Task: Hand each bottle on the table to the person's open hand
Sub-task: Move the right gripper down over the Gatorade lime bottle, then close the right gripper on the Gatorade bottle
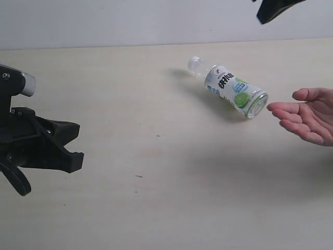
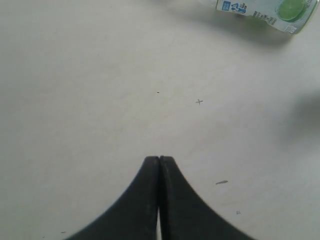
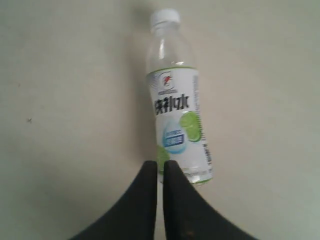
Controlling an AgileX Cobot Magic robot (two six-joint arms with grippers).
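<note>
Only one bottle (image 1: 229, 87) is in view, clear with a white cap and a green-lime label. It lies on its side on the beige table (image 1: 156, 203), base toward the person's open hand (image 1: 309, 117), which is held palm up at the right edge. The same bottle (image 3: 177, 110) lies below my right gripper (image 3: 160, 164), which is barely open and empty above its base end. In the exterior view the right gripper (image 1: 263, 20) hangs high at the top right. My left gripper (image 1: 78, 143) is shut and empty at the far left, and its wrist view catches the bottle (image 2: 265, 10) only at the edge.
Tiny dark specks and a small cross mark (image 1: 157, 136) dot the tabletop between the left gripper and the bottle. A pale wall (image 1: 130, 21) runs behind the table's far edge.
</note>
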